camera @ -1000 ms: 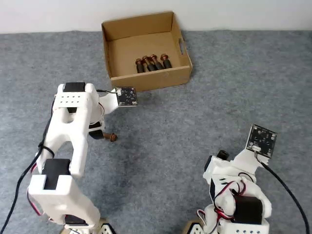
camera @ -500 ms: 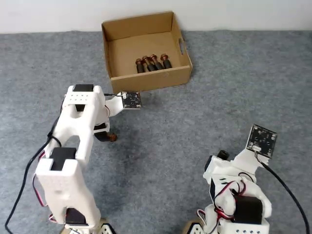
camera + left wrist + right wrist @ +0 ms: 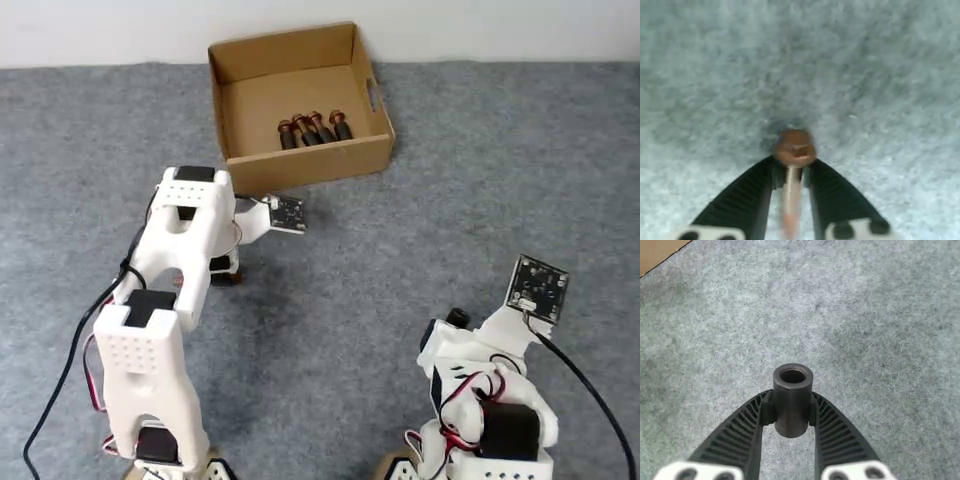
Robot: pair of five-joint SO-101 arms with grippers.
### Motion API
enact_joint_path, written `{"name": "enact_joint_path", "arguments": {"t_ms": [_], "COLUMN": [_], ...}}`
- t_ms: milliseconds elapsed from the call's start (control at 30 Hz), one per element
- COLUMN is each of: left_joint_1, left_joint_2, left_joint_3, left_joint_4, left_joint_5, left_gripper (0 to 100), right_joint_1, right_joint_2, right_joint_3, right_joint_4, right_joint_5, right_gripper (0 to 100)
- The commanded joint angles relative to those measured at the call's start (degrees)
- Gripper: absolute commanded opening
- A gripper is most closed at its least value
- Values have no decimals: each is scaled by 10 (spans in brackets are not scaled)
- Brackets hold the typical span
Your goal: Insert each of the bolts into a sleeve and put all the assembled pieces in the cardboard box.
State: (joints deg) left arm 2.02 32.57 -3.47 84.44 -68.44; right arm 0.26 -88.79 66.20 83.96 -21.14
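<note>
A copper-coloured bolt (image 3: 793,165) is clamped between the black fingers of my left gripper (image 3: 791,172), its hex head pointing away over the grey carpet. From above, that bolt (image 3: 233,277) peeks out beside the left arm, a little in front of the cardboard box (image 3: 300,166). Several assembled pieces (image 3: 313,129) lie in a row inside the box. My right gripper (image 3: 792,412) is shut on a dark metal sleeve (image 3: 792,399) whose open bore faces the camera; that arm sits low at the front right.
Grey carpet covers the table. The left arm (image 3: 165,300) stretches from the front left towards the box. The right arm (image 3: 490,390) is folded at the front right. A white wall runs behind the box.
The left arm has swung right and slightly towards the box, coming down onto the bolt. The right arm has not moved.
</note>
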Motion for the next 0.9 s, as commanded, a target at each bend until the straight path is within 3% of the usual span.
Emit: {"name": "enact_joint_path", "arguments": {"t_ms": [0,133,367,667,867], "left_joint_1": [25,34,36,51,62], "left_joint_2": [-4,-6,-80,-319,-439], "left_joint_3": [-16,-17,-12,129,193], "left_joint_4": [25,66,160,159,155], "left_joint_5": [-4,11,135,196,319], "left_gripper": [6,6,5,5,5], "right_joint_1": [2,2,2,2,1], "right_joint_2": [-1,-1,-2,-3,-3], "right_joint_3": [-4,-4,-4,-7,-7], "right_joint_4": [-13,-16,-16,-16,-16], "right_joint_5": [6,6,6,6,6], "right_gripper": [9,9,9,9,9]}}
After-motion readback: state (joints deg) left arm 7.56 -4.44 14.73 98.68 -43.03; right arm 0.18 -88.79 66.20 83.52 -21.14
